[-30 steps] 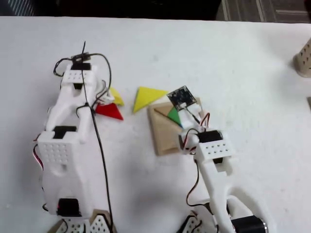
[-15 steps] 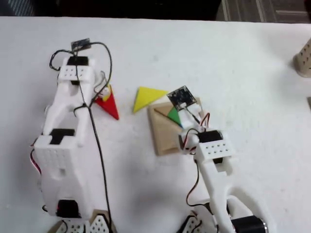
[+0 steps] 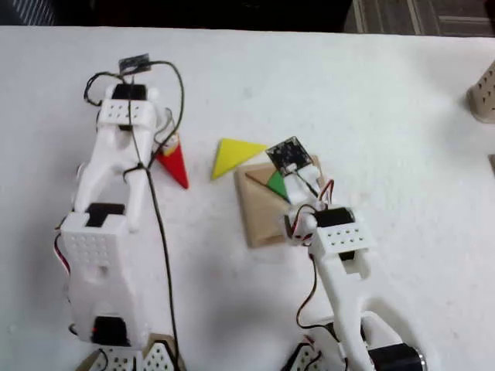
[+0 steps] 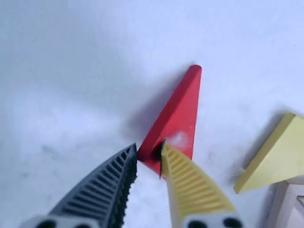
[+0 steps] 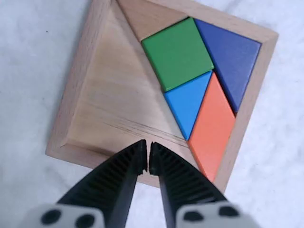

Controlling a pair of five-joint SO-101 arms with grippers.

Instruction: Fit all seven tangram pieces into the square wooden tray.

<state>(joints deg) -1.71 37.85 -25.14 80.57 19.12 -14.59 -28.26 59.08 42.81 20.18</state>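
Observation:
My left gripper (image 4: 148, 154) is shut on one corner of the red triangle (image 4: 183, 109), which lies on the white table. In the high view this left gripper (image 3: 168, 147) sits at the triangle's far end, and the red triangle (image 3: 175, 165) points toward the front. The yellow triangle (image 3: 234, 154) lies loose beside the wooden tray (image 3: 259, 220). My right gripper (image 5: 148, 154) is shut and empty above the tray's rim (image 5: 74, 90). In the tray sit a green square (image 5: 178, 52), a dark blue triangle (image 5: 232, 52), a light blue triangle (image 5: 189, 102) and an orange parallelogram (image 5: 213, 128).
Half of the tray floor (image 5: 109, 95) shows bare wood. A beige perforated object (image 3: 483, 97) stands at the table's right edge. The left arm's black cable (image 3: 158, 224) runs along its body. White tabletop stretches behind and to the right of the tray.
The left gripper moved away from the front and turned the red triangle from lying crosswise to pointing lengthwise. The right arm, yellow triangle and tray stayed put.

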